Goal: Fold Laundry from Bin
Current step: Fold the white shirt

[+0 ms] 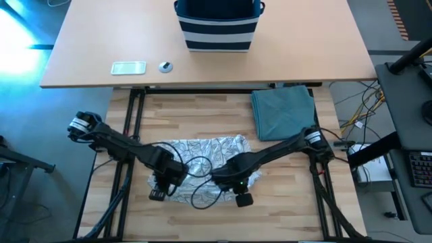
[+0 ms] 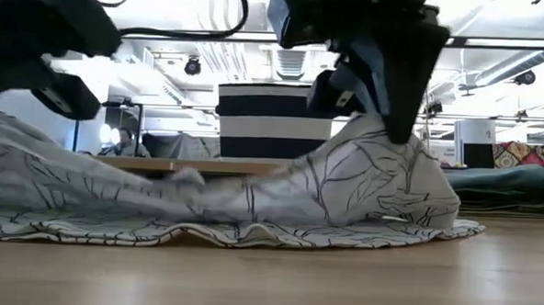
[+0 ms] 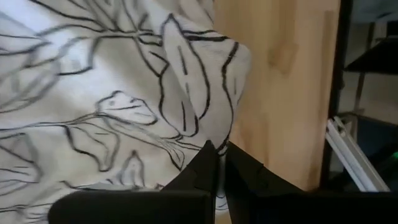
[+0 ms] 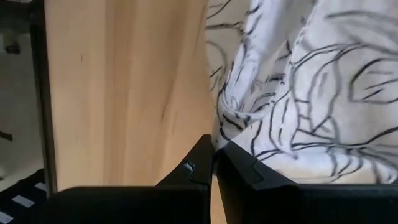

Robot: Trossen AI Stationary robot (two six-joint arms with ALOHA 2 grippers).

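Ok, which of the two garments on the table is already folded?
The teal one, a flat square beside the right arm; the leaf-print one lies crumpled.

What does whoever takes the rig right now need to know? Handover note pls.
Left gripper: shut, pinching the near left edge of the white leaf-print garment.
Right gripper: shut, pinching the same garment's near right edge.
Garment lies spread but rumpled on the wooden work table, partly lifted at the grips.
Teal garment: folded, at the table's far right.
Bin: on the far desk; contents not visible.
Left: finish folding the print garment.
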